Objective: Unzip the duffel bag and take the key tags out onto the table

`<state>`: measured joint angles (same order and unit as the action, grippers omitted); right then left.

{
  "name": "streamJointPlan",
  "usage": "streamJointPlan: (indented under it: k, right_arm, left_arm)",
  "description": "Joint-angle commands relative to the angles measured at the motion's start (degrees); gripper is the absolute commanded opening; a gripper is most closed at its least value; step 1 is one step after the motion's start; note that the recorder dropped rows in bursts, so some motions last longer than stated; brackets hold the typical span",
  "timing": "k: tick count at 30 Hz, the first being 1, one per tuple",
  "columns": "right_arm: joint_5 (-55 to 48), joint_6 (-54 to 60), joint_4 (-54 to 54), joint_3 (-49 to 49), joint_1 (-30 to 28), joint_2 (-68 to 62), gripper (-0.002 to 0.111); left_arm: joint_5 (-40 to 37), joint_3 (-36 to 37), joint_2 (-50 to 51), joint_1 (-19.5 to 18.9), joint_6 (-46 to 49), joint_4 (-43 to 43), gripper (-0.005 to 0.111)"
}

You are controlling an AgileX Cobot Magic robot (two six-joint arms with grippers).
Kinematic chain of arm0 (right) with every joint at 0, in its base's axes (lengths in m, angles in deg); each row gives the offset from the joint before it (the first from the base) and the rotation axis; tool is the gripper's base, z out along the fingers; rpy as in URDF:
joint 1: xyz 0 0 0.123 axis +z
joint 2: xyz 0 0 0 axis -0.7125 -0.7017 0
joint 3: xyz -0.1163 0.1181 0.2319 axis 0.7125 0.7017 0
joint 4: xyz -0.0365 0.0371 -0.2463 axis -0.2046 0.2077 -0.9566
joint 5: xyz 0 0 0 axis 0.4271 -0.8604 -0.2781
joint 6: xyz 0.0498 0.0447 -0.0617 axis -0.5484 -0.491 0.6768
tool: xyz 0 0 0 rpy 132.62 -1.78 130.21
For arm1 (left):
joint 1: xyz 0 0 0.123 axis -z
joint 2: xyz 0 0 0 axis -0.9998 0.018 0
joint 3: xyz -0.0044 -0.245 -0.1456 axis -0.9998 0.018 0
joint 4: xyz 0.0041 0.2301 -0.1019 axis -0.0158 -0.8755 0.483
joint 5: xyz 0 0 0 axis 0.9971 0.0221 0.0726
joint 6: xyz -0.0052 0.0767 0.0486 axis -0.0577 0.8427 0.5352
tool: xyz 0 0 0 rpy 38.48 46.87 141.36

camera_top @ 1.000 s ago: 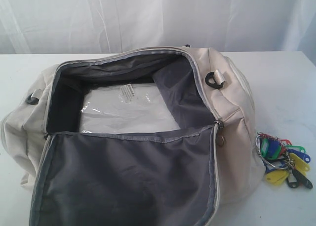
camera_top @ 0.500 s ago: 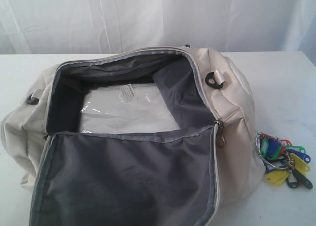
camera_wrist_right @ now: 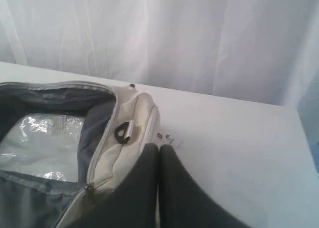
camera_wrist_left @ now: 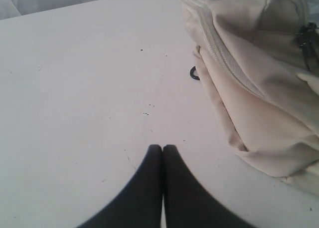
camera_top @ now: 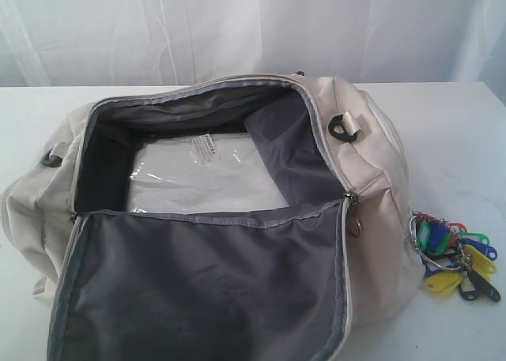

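The cream-white duffel bag (camera_top: 371,163) lies unzipped on the white table (camera_top: 466,124), its flap folded toward the front with the dark grey lining (camera_top: 205,282) showing. The bunch of coloured key tags (camera_top: 455,254) rests on the table just right of the bag. Neither arm appears in the exterior view. My left gripper (camera_wrist_left: 162,147) is shut and empty above bare table, beside the bag's end (camera_wrist_left: 254,93). Shut and empty as well, my right gripper (camera_wrist_right: 159,146) hovers over the bag's right end near a black D-ring (camera_wrist_right: 122,133).
A clear plastic-wrapped white packet (camera_top: 198,175) with a barcode label lies inside the bag. A small white tag (camera_wrist_right: 168,137) sticks out at the bag's side. White curtain (camera_top: 253,29) hangs behind the table. A black D-ring (camera_top: 344,128) sits on the bag's right end.
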<state>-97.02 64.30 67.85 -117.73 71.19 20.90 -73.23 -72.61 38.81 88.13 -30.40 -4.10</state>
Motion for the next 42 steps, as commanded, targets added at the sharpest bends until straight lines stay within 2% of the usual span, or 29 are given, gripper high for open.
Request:
streamJointPlan:
  k: [1,3,5,13,19,20,24,31,42]
  right_arm:
    - [3.32,-0.10,0.27,3.95,-9.68,4.50,0.000]
    - [9.87,-0.10,0.27,13.18,-16.27,8.97,0.000]
    - [13.43,-0.10,0.27,18.61,-18.34,11.59,0.000]
    - [17.28,-0.10,0.27,40.98,-19.57,22.03,0.000]
    - [47.00,-0.10,0.07,52.45,-19.46,25.77,0.000]
    - [51.24,-0.10,0.07,52.45,-19.46,25.77,0.000]
    - [47.47,-0.33,0.07,52.45,-19.34,25.77,0.000]
    - [46.94,-0.33,0.07,52.45,-12.93,25.77,0.000]
    - [47.04,-0.33,0.07,52.45,-12.64,25.77,0.000]
  left_arm:
    - [0.10,0.22,-0.30,-0.33,0.01,0.81,0.000]
    - [0.10,0.22,-0.30,-0.33,0.01,0.81,0.000]
    - [0.10,0.22,-0.30,-0.33,0.01,0.81,0.000]
    - [0.10,0.22,-0.30,-0.33,0.01,0.81,0.000]
    - [0.10,0.22,-0.30,-0.33,0.01,0.81,0.000]
    - [-0.02,0.22,-0.30,-0.22,0.01,0.81,0.000]
    - [-0.02,0.22,-0.30,-0.12,0.01,0.81,0.000]
    - [-0.02,0.22,-0.30,-0.12,0.01,0.81,0.000]
    - [-0.02,0.22,-0.30,-0.12,0.01,0.81,0.000]
